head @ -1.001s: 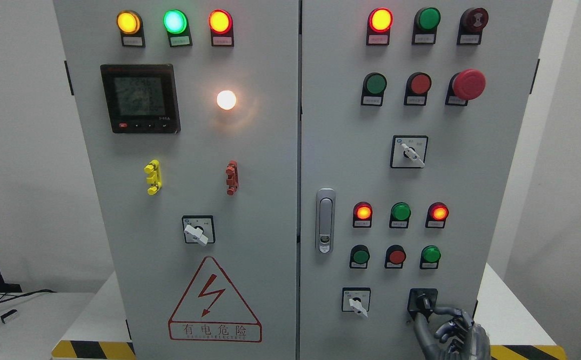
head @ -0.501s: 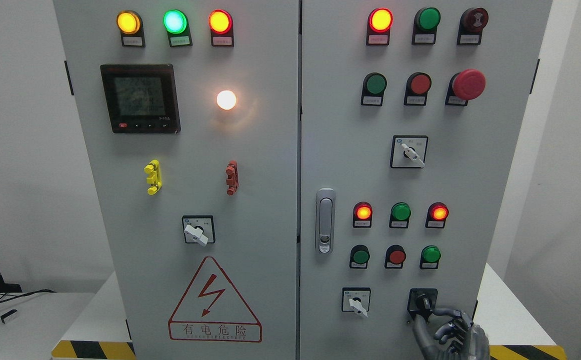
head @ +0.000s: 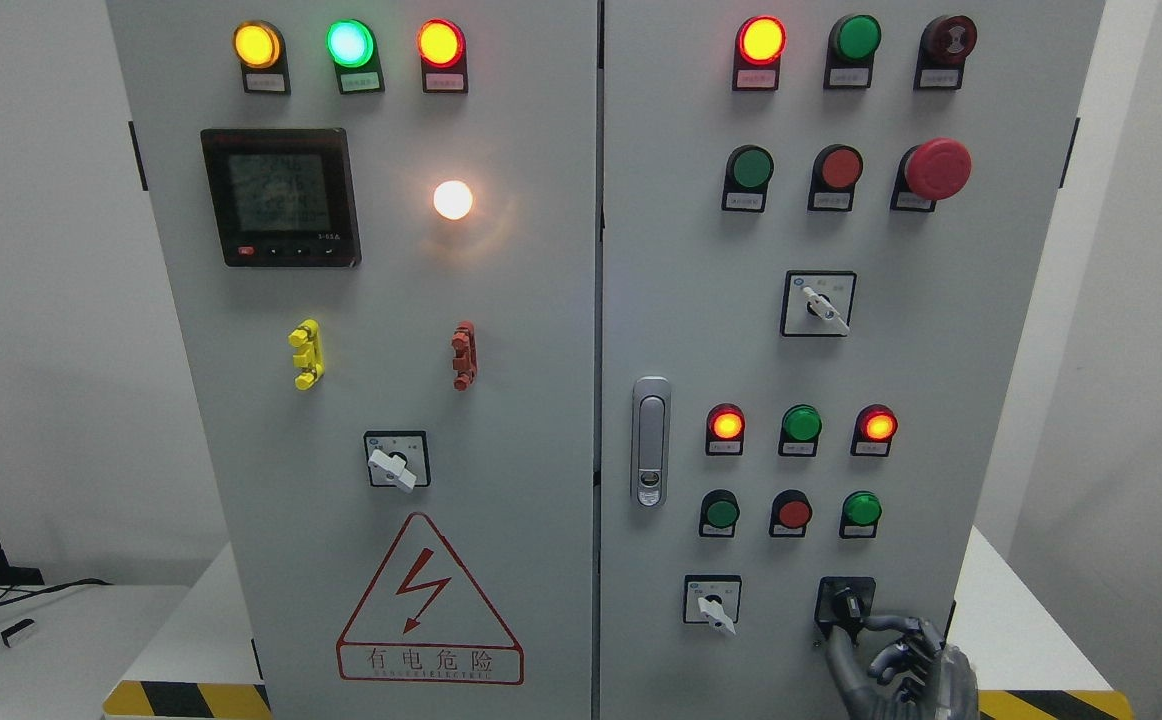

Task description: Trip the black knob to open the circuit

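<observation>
You see the black knob (head: 849,605) low on the cabinet's right door (head: 681,300), its long axis tilted up-left to down-right. Your right hand (head: 901,665) pinches it, fingers (head: 886,623) curled around its lower end.

The black knob (head: 847,605) sits on a square black plate at the lower right of the grey cabinet's right-hand door, just right of a white-handled selector switch. Its short handle points up and slightly left. It is small and dark, so finer detail cannot be made out.
</observation>
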`<state>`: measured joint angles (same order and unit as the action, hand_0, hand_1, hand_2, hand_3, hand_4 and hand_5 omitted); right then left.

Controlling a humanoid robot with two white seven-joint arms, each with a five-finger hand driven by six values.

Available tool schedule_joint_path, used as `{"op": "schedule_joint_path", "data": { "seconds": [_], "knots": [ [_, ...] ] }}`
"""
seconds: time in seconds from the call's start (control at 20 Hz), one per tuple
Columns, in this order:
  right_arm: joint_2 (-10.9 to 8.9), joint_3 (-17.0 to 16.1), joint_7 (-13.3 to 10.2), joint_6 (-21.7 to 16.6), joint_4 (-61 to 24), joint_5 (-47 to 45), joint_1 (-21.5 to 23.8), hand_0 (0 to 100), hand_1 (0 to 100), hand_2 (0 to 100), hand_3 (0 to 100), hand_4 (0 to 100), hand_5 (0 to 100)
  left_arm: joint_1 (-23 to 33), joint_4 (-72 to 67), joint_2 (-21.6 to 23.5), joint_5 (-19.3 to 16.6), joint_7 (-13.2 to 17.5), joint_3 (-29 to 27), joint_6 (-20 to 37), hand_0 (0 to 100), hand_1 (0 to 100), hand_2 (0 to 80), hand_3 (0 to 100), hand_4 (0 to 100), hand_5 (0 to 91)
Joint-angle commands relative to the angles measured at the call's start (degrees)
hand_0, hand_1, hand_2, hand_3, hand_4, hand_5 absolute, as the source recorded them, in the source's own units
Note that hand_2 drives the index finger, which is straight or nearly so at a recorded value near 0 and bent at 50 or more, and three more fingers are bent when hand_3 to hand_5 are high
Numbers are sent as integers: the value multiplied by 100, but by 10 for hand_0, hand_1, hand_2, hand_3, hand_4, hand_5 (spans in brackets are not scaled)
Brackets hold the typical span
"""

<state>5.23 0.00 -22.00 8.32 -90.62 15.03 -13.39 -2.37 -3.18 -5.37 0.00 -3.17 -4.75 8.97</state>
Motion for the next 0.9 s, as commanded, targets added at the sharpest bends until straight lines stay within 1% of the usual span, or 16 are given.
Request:
{"op": "schedule_joint_path", "data": {
  "seconds": [0.0, 0.3, 0.65, 0.85],
  "knots": [
    [4, 185, 2, 3, 0, 0, -5, 285, 811, 522, 887, 888, 980, 0, -7, -7, -176, 0, 0, -1, 120, 389, 0, 0, 0, 0],
    [4, 194, 2, 3, 9, 0, -5, 300, 812, 514, 889, 892, 983, 0, 1, 1, -176, 0, 0, -1, 120, 389, 0, 0, 0, 0],
    [4, 194, 2, 29, 9, 9, -5, 293, 811, 506, 893, 896, 984, 0, 2, -7, -176, 0, 0, -1, 120, 389, 0, 0, 0, 0],
    [4, 229, -6, 30, 9, 9, -14, 287, 813, 533, 908, 905, 984, 0, 2, 1, -176, 0, 0, -1, 120, 389, 0, 0, 0, 0]
  ]
}}
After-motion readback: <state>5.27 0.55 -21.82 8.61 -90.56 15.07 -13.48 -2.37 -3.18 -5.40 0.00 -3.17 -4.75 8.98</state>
